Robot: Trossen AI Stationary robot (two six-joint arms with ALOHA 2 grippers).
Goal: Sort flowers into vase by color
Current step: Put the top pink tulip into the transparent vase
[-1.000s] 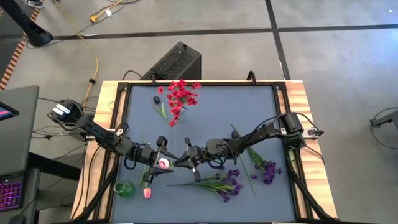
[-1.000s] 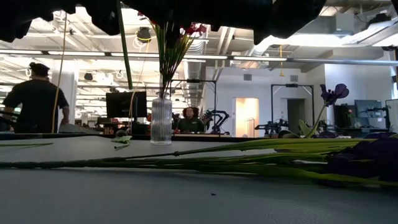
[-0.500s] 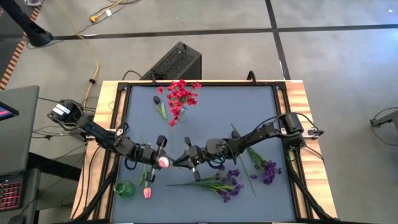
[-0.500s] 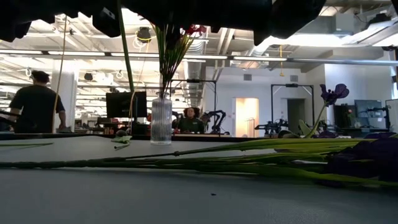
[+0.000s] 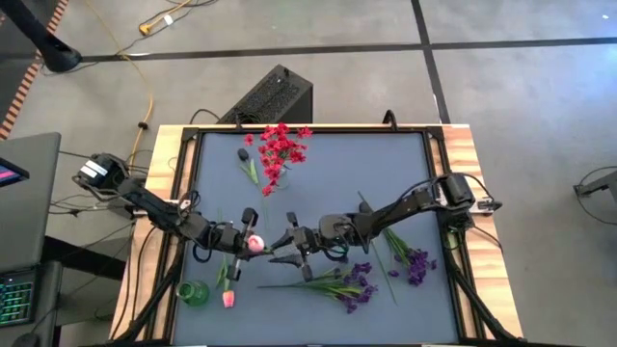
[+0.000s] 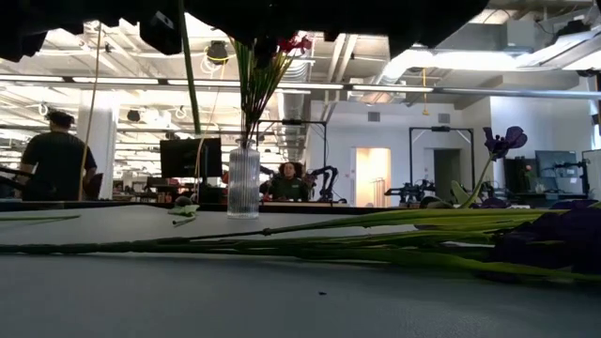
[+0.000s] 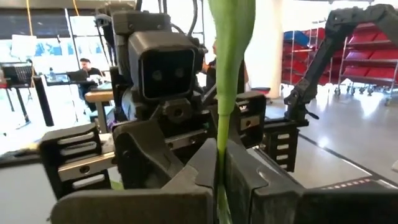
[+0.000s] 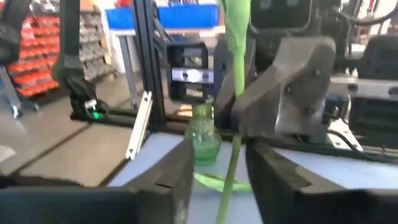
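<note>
The left tool (image 5: 249,242) is pinching a pink tulip's stem (image 7: 219,134). The right tool (image 5: 286,246) is standing half open around that stem, facing the left.

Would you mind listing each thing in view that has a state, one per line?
left gripper: shut on the pink tulip's stem, above the table.
right gripper: open, stem between its fingers.
pink tulip: held upright, off the table.
second pink tulip: lying beside the green vase.
green vase: upright, empty.
clear vase: upright, holding red flowers.
purple flowers: lying flat.
</note>
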